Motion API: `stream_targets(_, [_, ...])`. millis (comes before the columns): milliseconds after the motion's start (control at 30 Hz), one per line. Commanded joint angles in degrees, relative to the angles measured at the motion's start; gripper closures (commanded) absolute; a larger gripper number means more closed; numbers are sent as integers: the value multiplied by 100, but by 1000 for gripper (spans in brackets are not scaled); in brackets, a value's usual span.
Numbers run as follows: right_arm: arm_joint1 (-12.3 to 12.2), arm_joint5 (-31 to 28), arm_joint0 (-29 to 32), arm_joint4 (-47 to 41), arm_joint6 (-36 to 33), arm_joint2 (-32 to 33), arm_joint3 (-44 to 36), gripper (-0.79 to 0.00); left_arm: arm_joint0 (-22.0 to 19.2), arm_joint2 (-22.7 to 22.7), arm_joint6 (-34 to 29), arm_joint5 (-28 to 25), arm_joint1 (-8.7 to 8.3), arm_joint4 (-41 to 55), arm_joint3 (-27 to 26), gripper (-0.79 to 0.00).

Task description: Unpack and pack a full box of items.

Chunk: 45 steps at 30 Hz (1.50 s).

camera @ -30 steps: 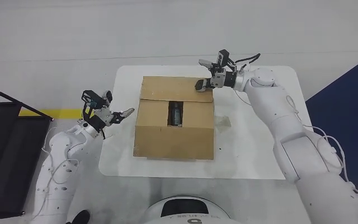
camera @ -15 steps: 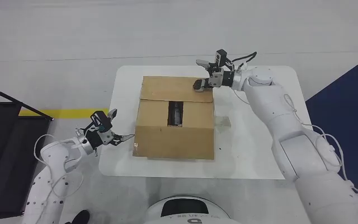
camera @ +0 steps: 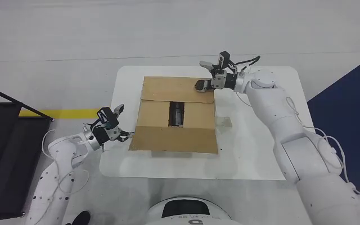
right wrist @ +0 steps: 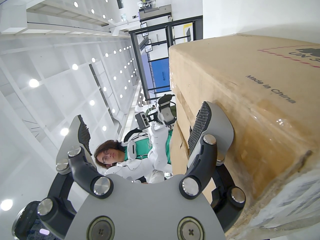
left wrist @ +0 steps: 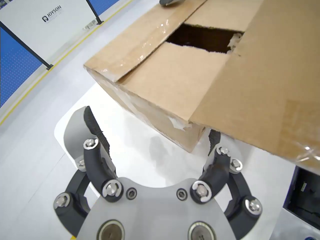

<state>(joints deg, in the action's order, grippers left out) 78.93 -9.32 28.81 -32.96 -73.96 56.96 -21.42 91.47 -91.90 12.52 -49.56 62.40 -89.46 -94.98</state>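
A brown cardboard box stands in the middle of the white table. Its top flaps leave a gap where a dark item shows. My left gripper is open at the box's near left corner. In the left wrist view, one of the left gripper's fingers sits under the raised near flap. My right gripper is open at the far flap's right corner. In the right wrist view, the back of one of the right gripper's fingers lies against the box.
A small clear piece lies on the table just right of the box. A black rack stands off the table's left side. Bare table runs along the near edge and the right side.
My left gripper has swung down and in to the box's near left corner. The near flap now juts out a little past the box. The right gripper has hardly moved.
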Motion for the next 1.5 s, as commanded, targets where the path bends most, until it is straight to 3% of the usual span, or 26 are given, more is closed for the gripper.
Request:
stream_targets(0, [-20,-42,33,-8,-7,38,-13,-785,-48,-28,-11,-54,-5,243,43,-785])
stream_targets(167, [-97,-221,130,-43,11,176,-101,-785,-361,98,-531,101,4,570,95,-785])
stream_targets(333, [-226,-500,303,-140,110,419,-363,-785,-1017,600,-1178,999,108,848,511,-785])
stream_targets(533, [-433,-668,758,-459,261,885,-1117,-785,-1595,1214,-1542,1532,227,1054,883,-785])
stream_targets(667, [-597,-402,1159,-236,-23,1048,-1948,-785,-1707,1352,-1524,1677,259,1182,1013,-785])
stream_targets(900, [-783,155,1737,237,277,1238,-3201,-785,-1819,1305,-1692,2021,283,1571,1112,-785])
stream_targets(1300, [-942,602,2429,457,884,1531,-4548,-785,-1996,1595,-1680,2114,296,1085,1188,-785])
stream_targets(1467, [-946,629,2466,452,934,1540,-4608,-785,-1990,1519,-1587,2025,279,1134,1197,-785])
